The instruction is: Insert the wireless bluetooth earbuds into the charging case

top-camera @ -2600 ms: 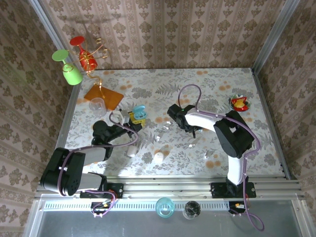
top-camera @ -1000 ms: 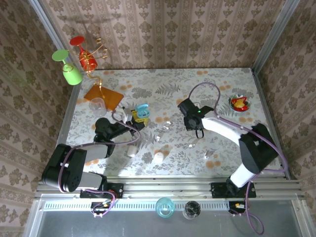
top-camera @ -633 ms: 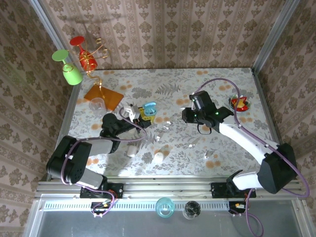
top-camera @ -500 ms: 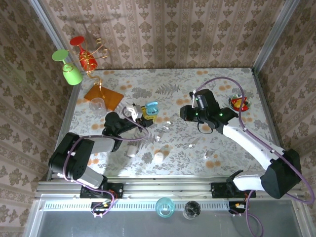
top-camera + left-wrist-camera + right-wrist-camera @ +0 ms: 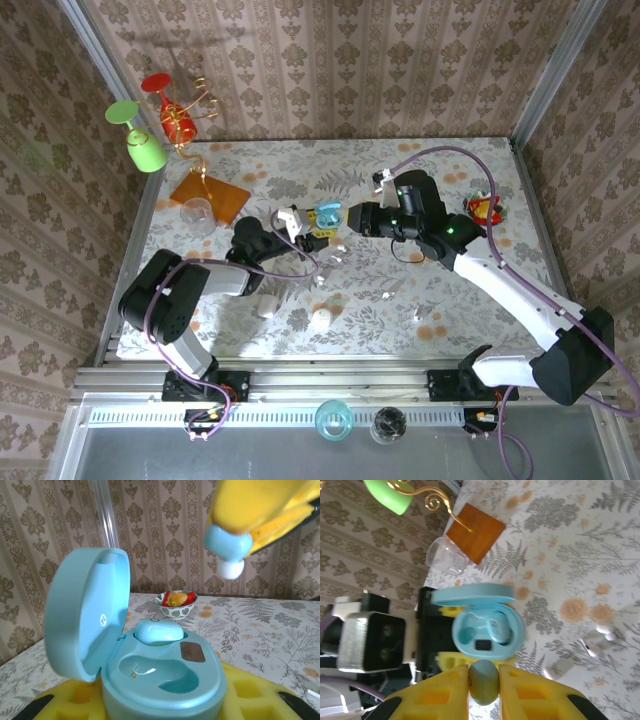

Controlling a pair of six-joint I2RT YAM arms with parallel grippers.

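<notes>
Right fingers (image 5: 445, 689) are clamping a teal earbud (image 5: 483, 682); at their twelve o'clock, left fingers (image 5: 250, 696) are gripping the open charging case (image 5: 487, 630).

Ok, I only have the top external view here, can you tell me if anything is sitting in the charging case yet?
Observer: From the left wrist, the charging case is open, lid up, and a seated earbud fills one socket.
Operator: And the second one?
Observer: The other socket is empty.
Operator: Is the other arm carrying anything?
Observer: From the right wrist, the right gripper is shut on a second earbud.
</notes>
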